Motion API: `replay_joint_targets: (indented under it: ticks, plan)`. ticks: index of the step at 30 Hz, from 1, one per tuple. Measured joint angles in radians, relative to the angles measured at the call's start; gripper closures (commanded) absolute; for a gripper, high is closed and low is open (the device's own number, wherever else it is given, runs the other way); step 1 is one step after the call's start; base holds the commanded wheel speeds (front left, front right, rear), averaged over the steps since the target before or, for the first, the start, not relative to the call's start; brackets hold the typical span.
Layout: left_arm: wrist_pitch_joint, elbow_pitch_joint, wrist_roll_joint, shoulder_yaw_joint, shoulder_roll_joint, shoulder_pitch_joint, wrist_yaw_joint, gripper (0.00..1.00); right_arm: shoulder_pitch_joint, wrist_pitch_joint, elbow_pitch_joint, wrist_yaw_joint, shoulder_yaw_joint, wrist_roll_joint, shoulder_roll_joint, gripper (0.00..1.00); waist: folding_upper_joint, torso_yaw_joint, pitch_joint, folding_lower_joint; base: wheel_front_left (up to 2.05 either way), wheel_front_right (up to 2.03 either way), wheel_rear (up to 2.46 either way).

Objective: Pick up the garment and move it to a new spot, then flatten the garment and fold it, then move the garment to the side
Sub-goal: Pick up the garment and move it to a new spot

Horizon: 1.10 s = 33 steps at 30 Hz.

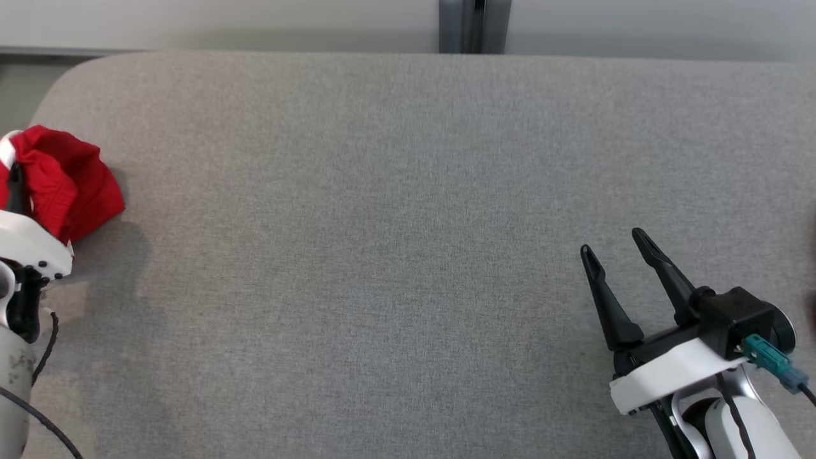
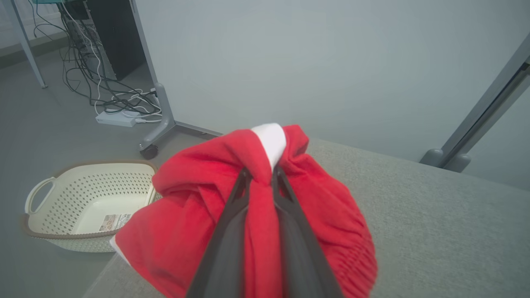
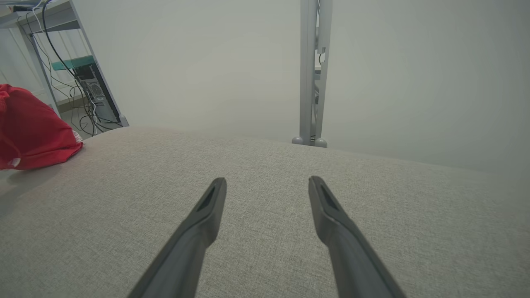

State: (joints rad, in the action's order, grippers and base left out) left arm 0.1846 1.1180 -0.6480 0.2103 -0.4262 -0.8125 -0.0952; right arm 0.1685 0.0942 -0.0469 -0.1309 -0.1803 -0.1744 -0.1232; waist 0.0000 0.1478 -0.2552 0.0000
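Jaws, left: together on a pinched fold of the garment, just under its white band. In your left wrist view both fingers run up into the red cloth with a strip of it caught between them.

Jaws, right: apart, holding nothing. They are poised over the bare desk on your right side, tips aimed toward the far edge.

Garment: red with white trim, bunched into a lump at the left end of the desk, near the rounded far corner. You cannot tell whether its lowest fold rests on the desk or hangs just clear. A shadow lies close beside it.

Long axis: none readable, because the cloth is crumpled with no hem or sleeve laid out.

Basket: cream, perforated, on the floor beyond the desk's left end, with only a label inside.

Bearing: the garment lies well to the left of your right jaws, with the whole bare stretch of desk between them. Your left arm is the nearer one and already has the hold.

Judgement: the step in hand looks like the carry to a new spot. Open desk lies to the garment's right, so the move probably runs rightward toward the middle. The right jaws can likely help with flattening only once the cloth gets there. One pinch carries the whole bundle, so loose folds may drag.
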Motion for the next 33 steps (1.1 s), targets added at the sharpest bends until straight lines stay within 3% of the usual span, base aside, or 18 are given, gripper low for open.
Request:
replay_joint_targets:
  ticks: [5, 10, 18, 25, 33]
  plan:
    - [0.04, -0.089, 0.042, 0.033, 0.027, 0.047, 0.043, 1.0, -0.036, 0.008, 0.001, 0.0, 0.023, 0.0, 0.024, 0.0, 0.0, -0.002, 0.062, 0.0, 0.0, 0.0, 0.0]
    - [0.031, -0.243, 0.068, 0.086, 0.096, 0.179, 0.093, 1.0, -0.059, 0.009, 0.004, 0.0, 0.038, 0.0, 0.041, 0.0, 0.0001, -0.028, 0.1, 0.0, 0.0, 0.0, 0.0]
    - [-0.093, -0.661, 0.105, 0.188, 0.14, 0.433, 0.184, 1.0, -0.077, 0.018, 0.005, 0.0, 0.045, -0.001, 0.058, 0.0, 0.0, -0.115, 0.112, 0.0, 0.0, 0.0, 0.0]
    - [-0.287, -0.958, 0.158, 0.335, 0.153, 0.508, 0.198, 1.0, -0.068, 0.025, 0.002, 0.0, 0.036, -0.003, 0.066, 0.0, 0.0001, -0.213, 0.095, 0.0, 0.0, 0.0, 0.0]
    - [-0.366, -1.033, 0.189, 0.42, 0.199, 0.458, 0.185, 1.0, -0.049, 0.055, -0.022, 0.0, 0.019, -0.03, 0.072, 0.0, 0.0001, -0.366, 0.065, 0.0, 0.0, 0.0, 0.0]
